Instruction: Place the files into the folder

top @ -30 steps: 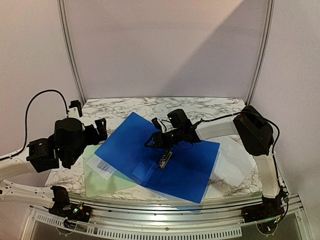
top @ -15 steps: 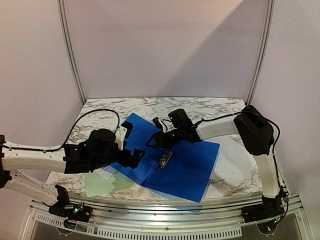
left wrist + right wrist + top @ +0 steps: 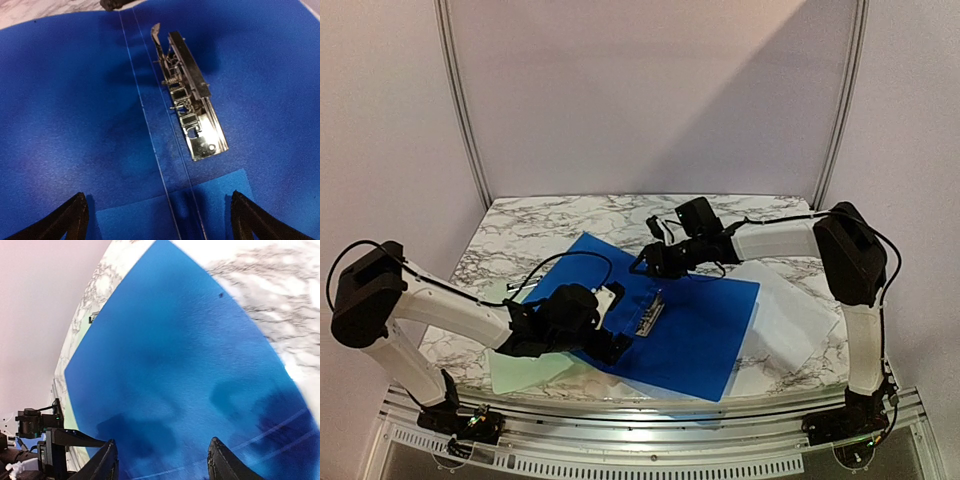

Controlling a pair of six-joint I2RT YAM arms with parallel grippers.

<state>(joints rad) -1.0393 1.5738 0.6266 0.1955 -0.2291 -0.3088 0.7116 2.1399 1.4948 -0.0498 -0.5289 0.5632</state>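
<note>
the folder (image 3: 705,335) lies open, metal clip (image 3: 192,110) showing. left gripper (image 3: 155,220) hovers wide open near-left of the clip; right gripper (image 3: 162,460), jaws apart and empty, over its far corner.

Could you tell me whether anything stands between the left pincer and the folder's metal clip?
Nothing visible: in the left wrist view, only bare blue folder lies between the open left pincer and the metal clip.

One blue folder (image 3: 705,335) is lying open, one metal clip (image 3: 651,312) is sitting inside it, one white sheet (image 3: 790,318) and one pale green sheet (image 3: 525,370) are showing beside it, two grippers are showing: left gripper (image 3: 608,343), right gripper (image 3: 645,263)
</note>
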